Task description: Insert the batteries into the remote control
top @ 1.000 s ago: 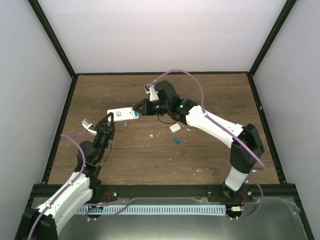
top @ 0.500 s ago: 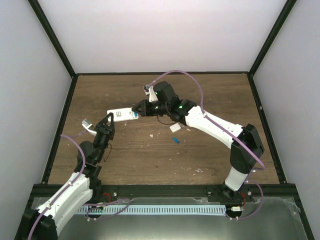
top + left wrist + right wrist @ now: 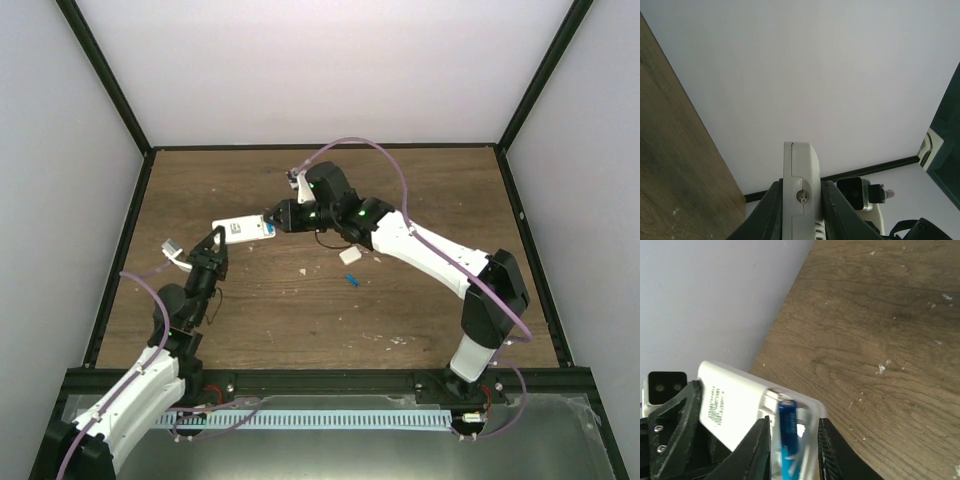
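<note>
While the right fingers [image 3: 281,216] have eased apart over the last second, the top view shows them hardly shifted from the end of the remote control [image 3: 243,229]. The left fingers [image 3: 212,246] hold it above the surface [image 3: 300,320], and a loose battery [image 3: 353,281] lies well apart, near a small white piece [image 3: 349,256]. From the left wrist, the left fingers [image 3: 837,215] are clamped tight on the remote control [image 3: 800,185]. From the right wrist, a second battery [image 3: 787,430] sits in the remote control's [image 3: 732,407] open bay between the right fingers [image 3: 760,450], with a sliver of gap either side. It looks released and seated, leaving the loose one to fetch
</note>
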You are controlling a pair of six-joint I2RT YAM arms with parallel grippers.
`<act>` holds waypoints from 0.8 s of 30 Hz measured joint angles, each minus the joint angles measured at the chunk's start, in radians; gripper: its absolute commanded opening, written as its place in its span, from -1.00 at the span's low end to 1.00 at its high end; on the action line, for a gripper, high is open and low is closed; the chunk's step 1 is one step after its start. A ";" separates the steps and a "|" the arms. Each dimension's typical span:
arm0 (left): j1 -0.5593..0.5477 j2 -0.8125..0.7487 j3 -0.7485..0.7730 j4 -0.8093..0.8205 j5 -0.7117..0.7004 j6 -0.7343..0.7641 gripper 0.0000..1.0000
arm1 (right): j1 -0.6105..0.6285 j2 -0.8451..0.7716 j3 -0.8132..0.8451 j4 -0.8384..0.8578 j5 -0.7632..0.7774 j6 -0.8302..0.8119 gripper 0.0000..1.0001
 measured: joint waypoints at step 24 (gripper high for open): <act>0.000 -0.058 -0.011 0.014 -0.011 -0.028 -1.00 | -0.095 -0.077 -0.012 0.039 -0.138 0.022 0.21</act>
